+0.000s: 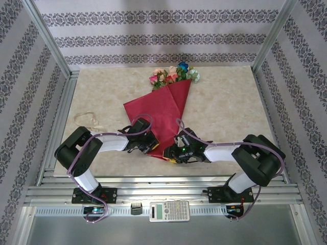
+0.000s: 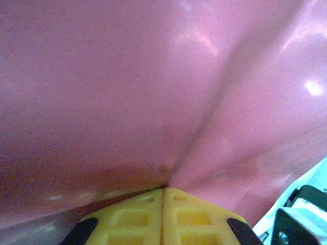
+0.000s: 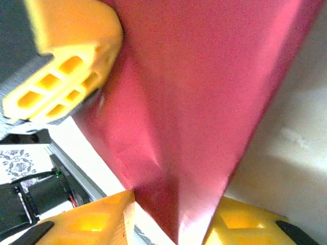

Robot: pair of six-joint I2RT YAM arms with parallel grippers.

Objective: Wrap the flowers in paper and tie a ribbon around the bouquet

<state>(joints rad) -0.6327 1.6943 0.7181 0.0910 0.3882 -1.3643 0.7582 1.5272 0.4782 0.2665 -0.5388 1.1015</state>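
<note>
The bouquet lies slanted on the table, with the crimson paper folded into a cone. The flowers, pink, peach and blue, show above its wide far end. My left gripper is at the cone's narrow near end, on its left side. Its yellow pads are pressed together, pinching the paper, which creases out from the tips. My right gripper stands open, and the paper's pointed end lies between its spread fingers. The cream ribbon lies loose at the left.
The marble table top is bare to the right of the bouquet. Patterned walls and aluminium posts close in the sides. A calculator rests on the front rail. A yellow finger of the left gripper is close to the right gripper.
</note>
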